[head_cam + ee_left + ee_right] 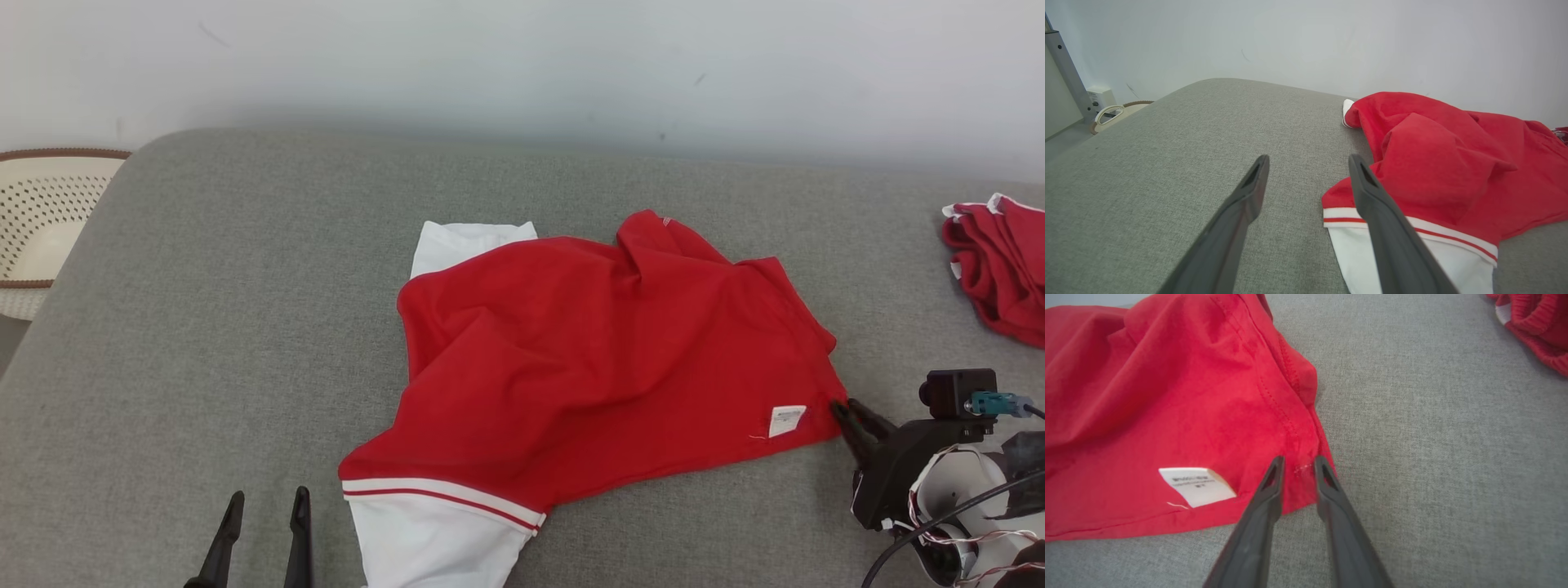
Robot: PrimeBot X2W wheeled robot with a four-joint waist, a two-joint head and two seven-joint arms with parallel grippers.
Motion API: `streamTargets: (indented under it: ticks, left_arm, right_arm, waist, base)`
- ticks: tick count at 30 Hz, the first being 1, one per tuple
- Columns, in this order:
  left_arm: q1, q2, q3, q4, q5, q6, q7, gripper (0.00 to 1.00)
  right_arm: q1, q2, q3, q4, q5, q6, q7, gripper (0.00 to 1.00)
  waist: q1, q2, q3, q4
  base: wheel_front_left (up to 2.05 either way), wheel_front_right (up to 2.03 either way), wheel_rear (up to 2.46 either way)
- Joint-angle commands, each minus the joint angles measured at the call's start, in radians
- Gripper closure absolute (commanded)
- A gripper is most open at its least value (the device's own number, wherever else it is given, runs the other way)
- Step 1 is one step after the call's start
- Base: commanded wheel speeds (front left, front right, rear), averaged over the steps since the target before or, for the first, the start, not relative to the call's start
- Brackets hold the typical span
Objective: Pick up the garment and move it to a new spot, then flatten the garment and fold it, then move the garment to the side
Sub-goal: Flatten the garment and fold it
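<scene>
the garment [588,359], red with white sleeve ends, lies crumpled and partly spread in the middle of the grey cushion [204,327]. one white end is at its far left edge, and the other, edged with a red and white stripe, is at the near edge. its near right corner, the one with the white label [786,420] sewn just inside the hem, points at the right gripper [845,404], whose fingertips meet the cloth right at that corner. in the right wrist view the right gripper [1299,459] has its two fingers drawn in to a narrow gap. the tip of the corner, with a small pucker in the hem, sits between the fingertips, and the label [1196,486] lies just to one side of them. whether the fingers already pinch the cloth i cannot tell. the corner lies flat on the cushion. the left gripper [269,492] is at the near left, fingers spread wide and holding nothing, just beside the striped white sleeve end. in the left wrist view one finger [1384,220] crosses in front of that stripe while the other is over bare cushion, and whether it touches the cloth i cannot tell. a second red pile [996,261] lies at the far right of the cushion, well apart from the garment, and a pale basket [41,220] stands off the left edge.
</scene>
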Motion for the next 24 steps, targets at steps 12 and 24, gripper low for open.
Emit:
streamTargets:
  ticks: [12,24]
  left_arm:
    - [0.000,0.000,0.003,0.004,0.002,0.008,-0.004,0.00]
    - [0.012,0.000,0.000,0.004,-0.007,0.015,-0.004,0.00]
  right_arm:
    - [0.008,-0.004,-0.008,-0.008,0.007,-0.001,-0.018,1.00]
    - [0.066,-0.049,-0.022,-0.110,-0.014,-0.001,-0.062,1.00]
  waist:
    - [0.0000,-0.0001,0.006,-0.011]
    - [0.0000,-0.0001,-0.006,-0.038]
  base:
    - [0.00,0.00,0.00]
    - [0.00,0.00,0.00]
